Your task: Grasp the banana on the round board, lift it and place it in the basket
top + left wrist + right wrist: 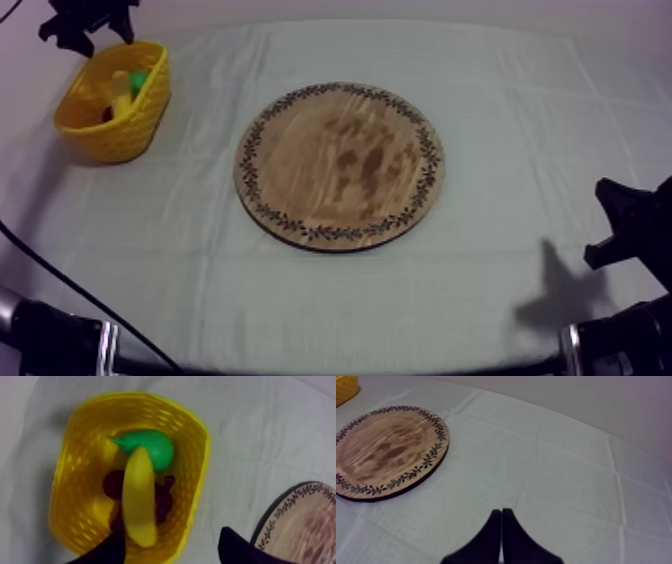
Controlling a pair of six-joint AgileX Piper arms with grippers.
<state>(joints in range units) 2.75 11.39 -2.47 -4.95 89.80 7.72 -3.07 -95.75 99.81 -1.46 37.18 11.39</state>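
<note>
Banana [139,496] over pear [152,448] and grapes [165,503] in yellow basket [75,491], left wrist view

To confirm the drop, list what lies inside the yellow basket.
A long yellow toy banana lies on top, next to a green toy pear. Beneath it shows a dark bunch of grapes, mostly covered; the yellow basket floor under them is hidden.

Jaws pressed together over cloth [561,476] near wooden board [386,451]
</note>
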